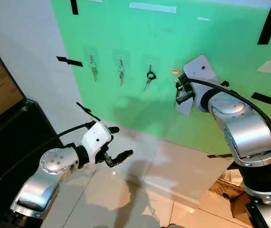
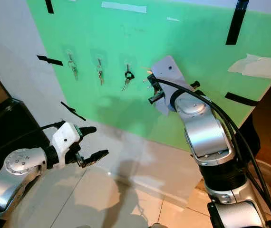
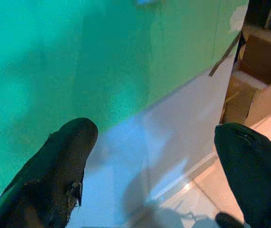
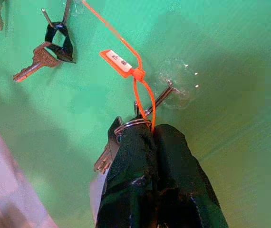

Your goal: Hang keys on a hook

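Orange-tagged keys (image 4: 108, 156) in right claw (image 4: 150, 130) at hook (image 4: 160, 97); tag print unreadable.

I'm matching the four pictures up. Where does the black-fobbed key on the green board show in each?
Left eye: black-fobbed key hangs third from left, left of the right pincer.
Right eye: same place, third in the row.
Left wrist: not in it.
Right wrist: near a corner, beyond the pincer's keys.
Shared landmark: the green board.
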Robot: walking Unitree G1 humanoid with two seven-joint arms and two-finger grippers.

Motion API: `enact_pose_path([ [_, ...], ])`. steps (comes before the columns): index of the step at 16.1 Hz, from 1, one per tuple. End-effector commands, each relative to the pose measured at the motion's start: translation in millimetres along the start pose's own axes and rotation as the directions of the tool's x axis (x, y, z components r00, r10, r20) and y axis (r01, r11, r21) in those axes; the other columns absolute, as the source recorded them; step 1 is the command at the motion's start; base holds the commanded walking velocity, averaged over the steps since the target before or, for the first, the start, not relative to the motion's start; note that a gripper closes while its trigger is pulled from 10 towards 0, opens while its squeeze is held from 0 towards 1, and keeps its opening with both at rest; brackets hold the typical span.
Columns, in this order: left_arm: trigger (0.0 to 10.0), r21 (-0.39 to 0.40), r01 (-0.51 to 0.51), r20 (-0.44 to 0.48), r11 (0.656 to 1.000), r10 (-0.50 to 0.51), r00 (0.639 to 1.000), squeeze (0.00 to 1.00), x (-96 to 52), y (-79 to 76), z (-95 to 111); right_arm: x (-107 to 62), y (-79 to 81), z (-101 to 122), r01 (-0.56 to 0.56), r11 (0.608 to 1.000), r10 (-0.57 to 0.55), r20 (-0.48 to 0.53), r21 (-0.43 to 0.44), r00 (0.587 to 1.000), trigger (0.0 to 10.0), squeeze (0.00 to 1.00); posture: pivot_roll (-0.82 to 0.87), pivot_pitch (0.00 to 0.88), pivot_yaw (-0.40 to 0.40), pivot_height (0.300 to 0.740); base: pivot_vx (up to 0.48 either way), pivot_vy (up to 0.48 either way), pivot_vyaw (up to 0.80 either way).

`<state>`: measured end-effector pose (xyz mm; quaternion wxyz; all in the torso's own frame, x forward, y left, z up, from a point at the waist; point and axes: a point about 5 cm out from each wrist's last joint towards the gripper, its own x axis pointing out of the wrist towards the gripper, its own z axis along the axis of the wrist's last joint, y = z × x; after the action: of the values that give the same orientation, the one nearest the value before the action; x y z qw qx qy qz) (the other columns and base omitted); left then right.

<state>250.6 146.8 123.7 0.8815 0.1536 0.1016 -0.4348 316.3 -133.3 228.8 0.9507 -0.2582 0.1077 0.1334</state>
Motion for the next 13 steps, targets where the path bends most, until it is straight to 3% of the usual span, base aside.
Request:
enact_pose_path([
  [1, 10.0, 0.011, -0.017, 0.046, 1.000, 0.017, 0.999, 0.00, -0.7, 4.5, 13, 2.6, 2.6, 2, -0.032, 0.999, 0.032, -0.015, -0.008, 0.999, 10.0, 0.00, -0.04, 0.000, 0.029, 0.740, 0.000, 0.000, 0.00],
  [10, 10.0, 0.002, -0.010, 0.072, 1.000, 0.010, 0.997, 0.00, -2.0, 2.6, 18, 6.1, 0.5, -8, -0.069, 0.998, 0.068, -0.067, -0.007, 0.995, 10.0, 0.00, -0.04, 0.000, 0.026, 0.740, 0.000, 0.000, 0.00],
  [13, 10.0, 0.002, -0.008, 0.071, 1.000, 0.008, 0.997, 0.00, -2.4, 2.3, 19, 6.6, 5.4, -13, -0.108, 0.994, 0.110, -0.084, 0.031, 0.990, 10.0, 0.00, -0.04, 0.000, 0.026, 0.740, 0.000, 0.000, 0.00],
])
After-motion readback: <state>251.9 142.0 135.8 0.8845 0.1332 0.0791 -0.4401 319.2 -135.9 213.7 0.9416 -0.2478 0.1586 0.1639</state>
